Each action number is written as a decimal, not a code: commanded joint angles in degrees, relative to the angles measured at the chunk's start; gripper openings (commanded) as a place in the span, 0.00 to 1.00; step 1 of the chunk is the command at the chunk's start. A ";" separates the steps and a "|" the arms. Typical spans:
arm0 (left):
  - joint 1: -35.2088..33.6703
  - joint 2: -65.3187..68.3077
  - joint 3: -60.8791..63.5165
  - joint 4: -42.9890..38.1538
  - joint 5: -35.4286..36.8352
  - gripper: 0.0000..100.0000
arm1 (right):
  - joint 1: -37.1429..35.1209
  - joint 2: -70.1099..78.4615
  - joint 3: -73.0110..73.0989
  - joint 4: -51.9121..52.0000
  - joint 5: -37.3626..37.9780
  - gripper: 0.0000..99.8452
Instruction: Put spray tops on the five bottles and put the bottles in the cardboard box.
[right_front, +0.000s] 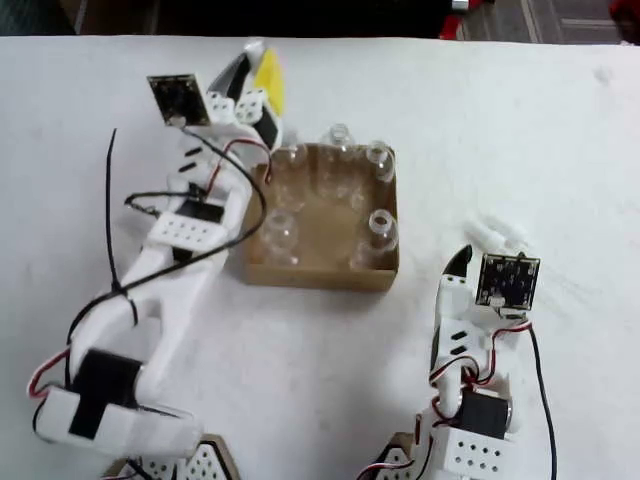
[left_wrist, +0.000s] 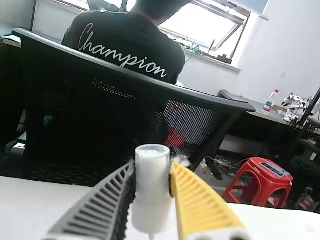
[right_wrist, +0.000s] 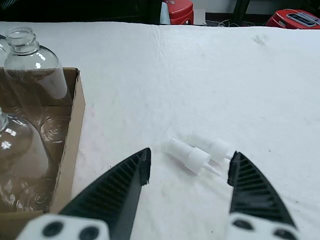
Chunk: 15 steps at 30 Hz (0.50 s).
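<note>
— Where do the bottles (right_front: 380, 232) stand?
— Uncapped, in the cardboard box (right_front: 320, 276), mid-table (right_front: 530, 120).
— And the pincers?
— The left gripper (left_wrist: 151, 170) clamps one spray top (left_wrist: 151, 192) (upright) near the table's far edge. The right gripper (right_wrist: 189, 162), jaws apart, hangs over two loose spray tops (right_wrist: 212, 146) off the box's right side.

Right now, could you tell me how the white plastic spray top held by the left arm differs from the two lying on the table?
The held white plastic spray top is clamped between the grey and yellow jaws of the left gripper; the two loose white spray tops lie ungripped on the table before the open black jaws of the right gripper. The held one stands upright; the loose ones lie sideways. All are white.
</note>
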<state>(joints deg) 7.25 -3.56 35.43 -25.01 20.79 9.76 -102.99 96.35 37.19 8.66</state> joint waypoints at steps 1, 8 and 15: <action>1.36 -6.64 3.87 -2.02 0.26 0.02 | -0.40 -0.04 0.53 -1.27 0.62 0.23; 4.35 -7.08 7.82 -2.11 0.18 0.02 | -0.31 -0.04 0.53 -1.27 0.62 0.23; 5.23 -7.16 11.25 -5.98 -16.79 0.02 | -0.31 -0.04 0.53 -1.27 0.62 0.23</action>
<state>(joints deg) 10.68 -7.43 44.13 -25.45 14.37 9.76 -102.99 96.35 37.19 8.66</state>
